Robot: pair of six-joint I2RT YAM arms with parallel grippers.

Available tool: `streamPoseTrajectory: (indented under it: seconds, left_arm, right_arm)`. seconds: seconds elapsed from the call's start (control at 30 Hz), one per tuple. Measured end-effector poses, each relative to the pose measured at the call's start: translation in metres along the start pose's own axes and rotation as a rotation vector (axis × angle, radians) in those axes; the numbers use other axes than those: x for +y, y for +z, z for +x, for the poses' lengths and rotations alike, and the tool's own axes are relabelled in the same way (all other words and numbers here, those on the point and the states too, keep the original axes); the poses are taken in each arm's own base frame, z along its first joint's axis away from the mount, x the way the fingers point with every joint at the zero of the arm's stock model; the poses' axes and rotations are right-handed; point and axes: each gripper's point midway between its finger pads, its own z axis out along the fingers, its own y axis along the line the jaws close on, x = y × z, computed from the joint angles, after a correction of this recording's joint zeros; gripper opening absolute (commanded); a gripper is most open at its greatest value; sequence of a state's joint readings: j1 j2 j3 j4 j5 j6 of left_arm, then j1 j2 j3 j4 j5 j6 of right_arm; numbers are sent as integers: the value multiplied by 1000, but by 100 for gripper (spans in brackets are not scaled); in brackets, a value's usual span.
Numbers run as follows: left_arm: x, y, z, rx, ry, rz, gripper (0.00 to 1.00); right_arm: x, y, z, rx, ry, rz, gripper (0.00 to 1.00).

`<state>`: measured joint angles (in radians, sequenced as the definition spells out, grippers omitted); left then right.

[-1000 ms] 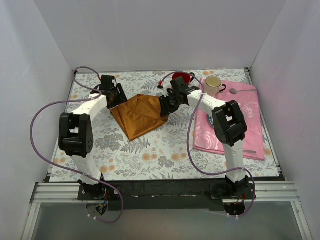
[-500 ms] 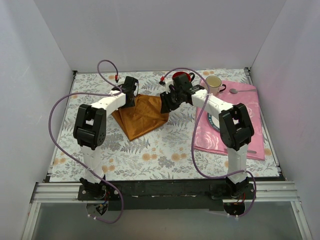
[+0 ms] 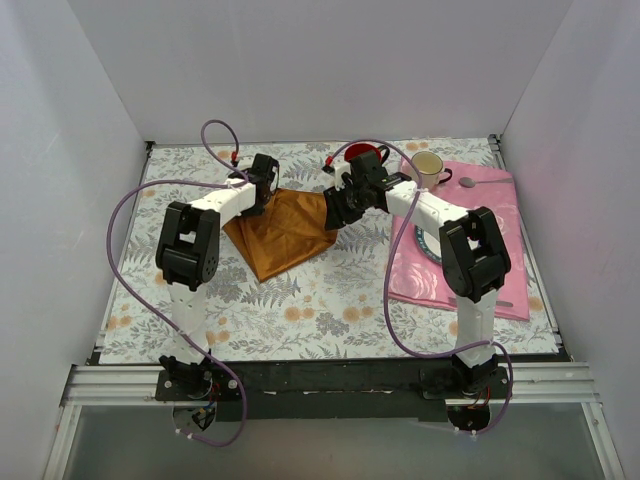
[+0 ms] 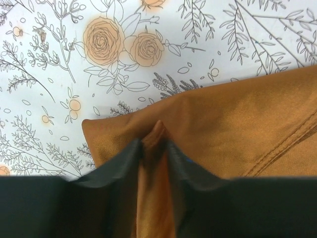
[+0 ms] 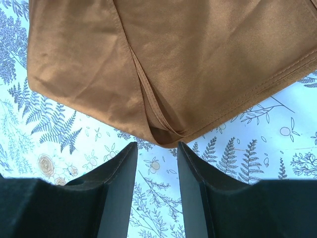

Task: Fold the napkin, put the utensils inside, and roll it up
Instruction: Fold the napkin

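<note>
At upper centre of the overhead view lies the creased rust-orange square cloth napkin (image 3: 285, 232). The left gripper (image 4: 154, 145) pinches a ridge at its corner; the right gripper (image 5: 156, 149) stands spread just short of another. Folding is underway; next, seemingly, the right must clamp.

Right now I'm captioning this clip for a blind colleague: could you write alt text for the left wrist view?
The left gripper pinches a raised ridge of the rust-orange napkin between its two dark fingers, near the cloth's edge. The napkin lies on a white tablecloth printed with peach roses and grey fern sprigs.
</note>
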<state>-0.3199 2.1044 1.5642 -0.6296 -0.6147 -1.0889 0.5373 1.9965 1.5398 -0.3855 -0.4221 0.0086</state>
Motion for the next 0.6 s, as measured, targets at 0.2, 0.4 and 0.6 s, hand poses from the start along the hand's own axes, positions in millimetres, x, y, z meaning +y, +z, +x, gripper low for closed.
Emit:
streamPoseTrajectory:
  seconds: [0.2,0.4,0.6]
  left_arm:
    - [1,-1,-3,-15,-20,-3,0]
    - [13,-15,-1,-45,-67,10,7]
    - [31,-28,-9,-89,-158,30,13]
  right_arm:
    - [1,-2,-3,-8,7,-1,46]
    - [3,-1,-4,-16,14,-10,46]
    - [9,2,0,-12,41,-32,46]
